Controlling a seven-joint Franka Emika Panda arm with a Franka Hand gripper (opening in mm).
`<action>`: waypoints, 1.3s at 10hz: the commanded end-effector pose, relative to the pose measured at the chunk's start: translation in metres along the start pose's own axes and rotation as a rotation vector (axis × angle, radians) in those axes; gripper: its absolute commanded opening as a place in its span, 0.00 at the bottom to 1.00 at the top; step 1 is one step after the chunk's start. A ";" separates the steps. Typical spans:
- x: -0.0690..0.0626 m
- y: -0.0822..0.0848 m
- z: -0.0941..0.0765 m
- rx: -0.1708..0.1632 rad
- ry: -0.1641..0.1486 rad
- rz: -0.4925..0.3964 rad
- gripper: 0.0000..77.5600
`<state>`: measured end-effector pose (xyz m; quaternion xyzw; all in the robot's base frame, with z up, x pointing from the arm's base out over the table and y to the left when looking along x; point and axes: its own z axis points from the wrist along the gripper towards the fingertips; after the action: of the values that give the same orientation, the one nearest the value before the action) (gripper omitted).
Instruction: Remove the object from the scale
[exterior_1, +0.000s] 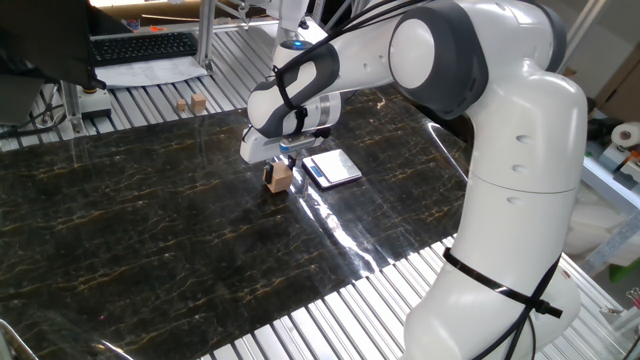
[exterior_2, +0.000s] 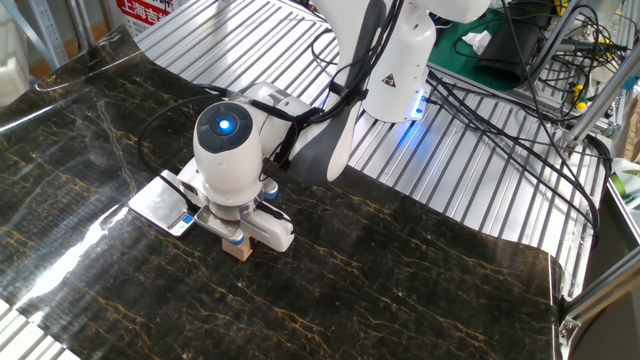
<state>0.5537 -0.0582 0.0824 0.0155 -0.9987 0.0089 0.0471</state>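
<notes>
The object, a small light-brown wooden cube (exterior_1: 280, 178), sits on the dark marble table just left of the scale (exterior_1: 333, 167), off its silvery plate. My gripper (exterior_1: 282, 165) stands straight over the cube with its fingers down around the cube's top, and looks shut on it. In the other fixed view the cube (exterior_2: 238, 251) peeks out under the gripper (exterior_2: 234, 240), to the right of the scale (exterior_2: 160, 205). The scale's plate is bare. The hand hides most of the cube's top.
Two smaller wooden blocks (exterior_1: 190, 103) stand at the table's far edge. A keyboard (exterior_1: 140, 45) and white paper sheets (exterior_1: 150, 70) lie behind them. The arm's white base (exterior_1: 520, 200) stands at the right, and cables (exterior_2: 500, 110) trail over the ribbed metal surface.
</notes>
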 end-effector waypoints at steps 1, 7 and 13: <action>-0.001 0.000 -0.002 0.000 -0.004 -0.001 1.00; -0.001 0.000 -0.002 0.000 -0.004 -0.001 1.00; -0.001 0.000 -0.003 0.004 -0.002 -0.043 1.00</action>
<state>0.5540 -0.0578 0.0837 0.0376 -0.9981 0.0096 0.0484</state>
